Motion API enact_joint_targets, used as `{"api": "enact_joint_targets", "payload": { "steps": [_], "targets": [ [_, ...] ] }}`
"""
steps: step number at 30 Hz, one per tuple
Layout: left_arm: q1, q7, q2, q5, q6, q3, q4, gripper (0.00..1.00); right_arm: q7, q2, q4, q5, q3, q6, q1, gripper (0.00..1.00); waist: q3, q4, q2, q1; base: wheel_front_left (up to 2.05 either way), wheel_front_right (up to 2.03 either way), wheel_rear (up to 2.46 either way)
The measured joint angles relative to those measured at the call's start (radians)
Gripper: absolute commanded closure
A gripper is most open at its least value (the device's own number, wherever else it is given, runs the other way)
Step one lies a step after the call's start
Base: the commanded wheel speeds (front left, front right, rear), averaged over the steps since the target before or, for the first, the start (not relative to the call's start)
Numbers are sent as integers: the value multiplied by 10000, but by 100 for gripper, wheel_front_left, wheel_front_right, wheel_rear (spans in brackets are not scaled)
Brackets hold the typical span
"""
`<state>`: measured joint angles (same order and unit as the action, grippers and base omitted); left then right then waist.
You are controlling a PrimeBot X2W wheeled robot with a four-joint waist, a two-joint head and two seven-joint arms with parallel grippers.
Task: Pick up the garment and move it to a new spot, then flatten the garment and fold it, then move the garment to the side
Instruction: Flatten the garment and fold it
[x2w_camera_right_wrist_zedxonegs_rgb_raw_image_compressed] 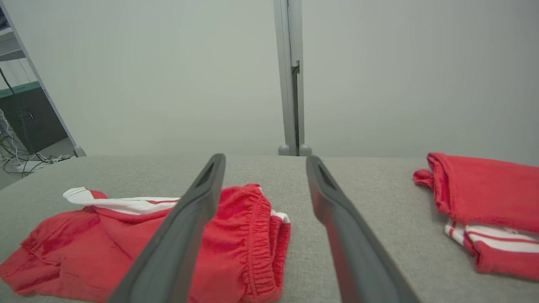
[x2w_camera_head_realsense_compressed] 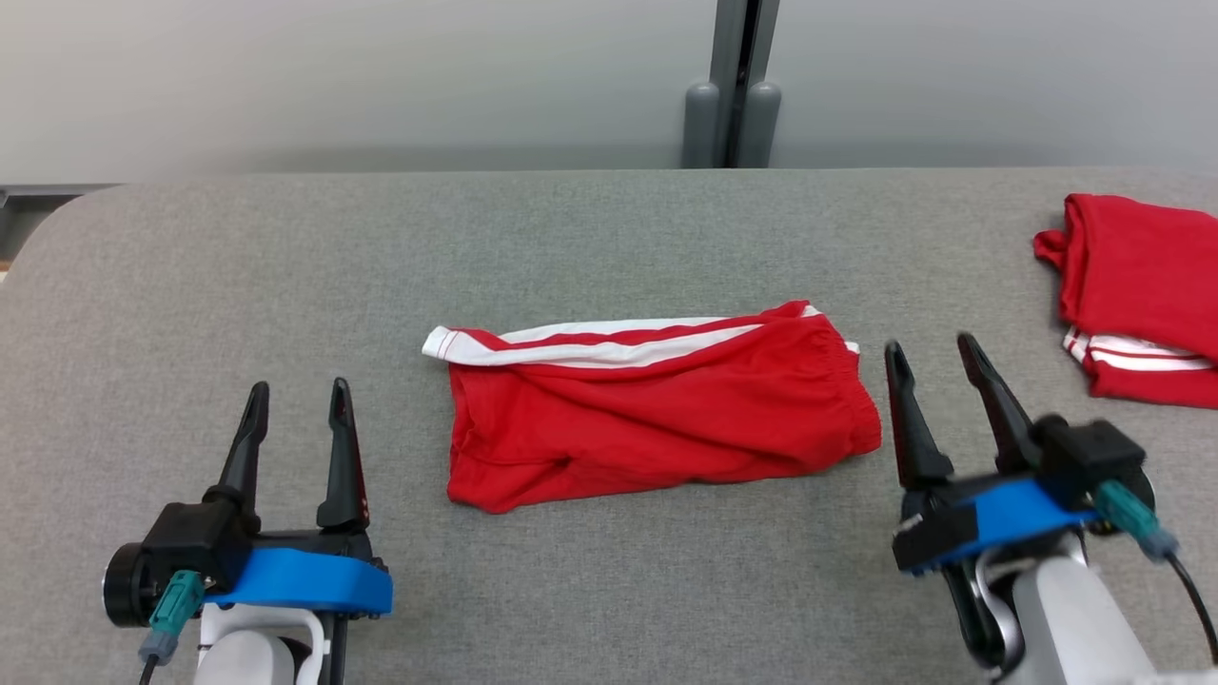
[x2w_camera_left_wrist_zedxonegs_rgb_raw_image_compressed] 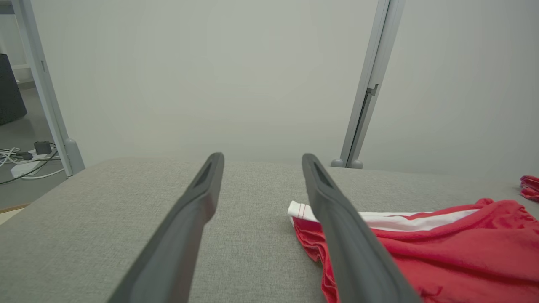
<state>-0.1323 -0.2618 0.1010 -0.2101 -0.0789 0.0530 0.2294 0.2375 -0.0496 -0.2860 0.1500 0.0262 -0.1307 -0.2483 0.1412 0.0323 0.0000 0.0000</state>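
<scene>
The garment [x2w_camera_head_realsense_compressed: 657,404] is a pair of red shorts with white side stripes, folded flat in the middle of the grey table; it also appears as the garment [x2w_camera_left_wrist_zedxonegs_rgb_raw_image_compressed: 442,244] and the garment [x2w_camera_right_wrist_zedxonegs_rgb_raw_image_compressed: 126,235] in the wrist views. My left gripper [x2w_camera_head_realsense_compressed: 298,395] stands open at the lower left, about a hand's width left of the cloth, holding nothing. To the garment's right, my right gripper [x2w_camera_head_realsense_compressed: 931,347] is open and empty, its fingers just beside the elastic waistband. In the wrist views my left gripper [x2w_camera_left_wrist_zedxonegs_rgb_raw_image_compressed: 262,160] and right gripper [x2w_camera_right_wrist_zedxonegs_rgb_raw_image_compressed: 265,162] show spread fingers.
A second red garment with white stripes [x2w_camera_head_realsense_compressed: 1137,295] lies folded at the table's far right edge, also seen as the red garment [x2w_camera_right_wrist_zedxonegs_rgb_raw_image_compressed: 484,206]. A grey post [x2w_camera_head_realsense_compressed: 733,86] stands behind the table [x2w_camera_head_realsense_compressed: 285,266]. Cables [x2w_camera_left_wrist_zedxonegs_rgb_raw_image_compressed: 25,162] lie on the floor to the left.
</scene>
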Motion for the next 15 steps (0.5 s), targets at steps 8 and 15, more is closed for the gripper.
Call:
{"api": "enact_joint_targets", "payload": {
  "steps": [8,15],
  "targets": [
    [-389,0,-272,157,-203,2,-21,0,-201,2,-2109,-612,42,0,-1905,0,462,439,0,1,0,0,0],
    [-556,0,-414,182,-297,-29,-50,0,-31,0,-4270,-1177,-717,0,-2312,0,857,942,0,3,0,0,0]
  ]
}}
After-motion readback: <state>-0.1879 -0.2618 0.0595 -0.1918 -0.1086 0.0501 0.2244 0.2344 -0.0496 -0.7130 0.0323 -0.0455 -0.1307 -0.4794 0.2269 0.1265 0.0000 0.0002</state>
